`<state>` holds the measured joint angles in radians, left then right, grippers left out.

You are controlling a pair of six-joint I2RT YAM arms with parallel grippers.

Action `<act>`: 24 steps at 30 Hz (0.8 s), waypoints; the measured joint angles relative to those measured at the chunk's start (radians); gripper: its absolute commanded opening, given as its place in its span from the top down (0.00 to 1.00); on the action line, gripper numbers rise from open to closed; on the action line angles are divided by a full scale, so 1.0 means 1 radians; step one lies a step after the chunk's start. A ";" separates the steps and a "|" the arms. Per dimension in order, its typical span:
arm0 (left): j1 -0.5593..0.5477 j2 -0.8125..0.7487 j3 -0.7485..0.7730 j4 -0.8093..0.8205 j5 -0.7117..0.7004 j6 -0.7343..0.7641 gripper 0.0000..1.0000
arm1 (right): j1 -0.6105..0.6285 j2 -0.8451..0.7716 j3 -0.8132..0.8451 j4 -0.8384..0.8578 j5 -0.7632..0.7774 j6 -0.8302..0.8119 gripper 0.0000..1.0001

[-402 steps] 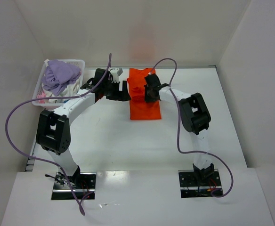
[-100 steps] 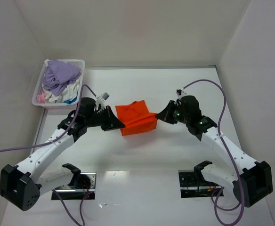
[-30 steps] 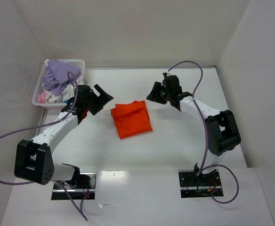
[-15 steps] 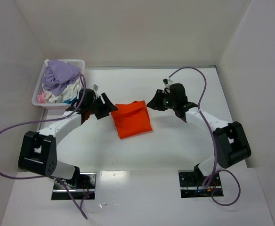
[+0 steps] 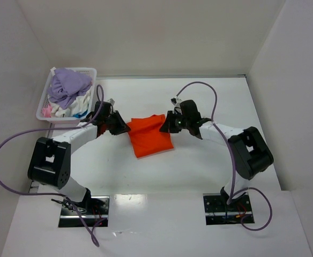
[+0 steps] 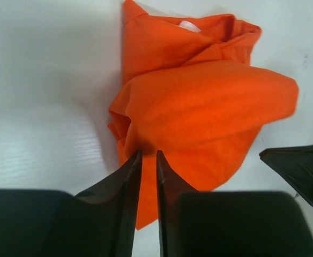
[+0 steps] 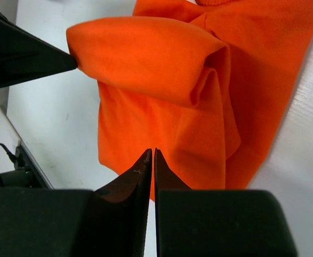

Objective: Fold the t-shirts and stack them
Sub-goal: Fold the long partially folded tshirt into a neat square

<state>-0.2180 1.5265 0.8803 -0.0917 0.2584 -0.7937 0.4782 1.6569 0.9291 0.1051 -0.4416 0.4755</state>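
Orange t-shirt: lying as a rumpled, folded bundle near the middle of the tabletop, between the two hands; one rounded fold is bulging up across its top layer.
Left hand: reaching in at the shirt's 9 o'clock edge.
Left fingers: standing close together with only a narrow slit between them, the tips hovering above the cloth near the end of the raised fold, holding nothing.
Right hand: meeting the shirt at its 2 o'clock edge, low over the tabletop.
Right fingers: drawn together until they are almost touching, the tips lying over the orange cloth; whether any cloth is caught between them cannot be told.
White lattice basket: sitting at the tabletop's 10 o'clock corner, well apart from the shirt.
Lilac garment: heaping over the basket's rim, with white, pink and blue cloth showing beneath it.
Purple cables: looping from both arms down toward their bases at 6 o'clock.
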 measured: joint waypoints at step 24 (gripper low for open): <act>0.008 0.350 0.320 -0.010 -0.025 0.035 0.65 | -0.014 0.328 0.257 0.000 0.097 -0.050 0.92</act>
<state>-0.2096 1.8763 1.2007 -0.1020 0.2337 -0.7586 0.4644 1.9854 1.1862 0.1051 -0.3443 0.4252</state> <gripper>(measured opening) 0.343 0.085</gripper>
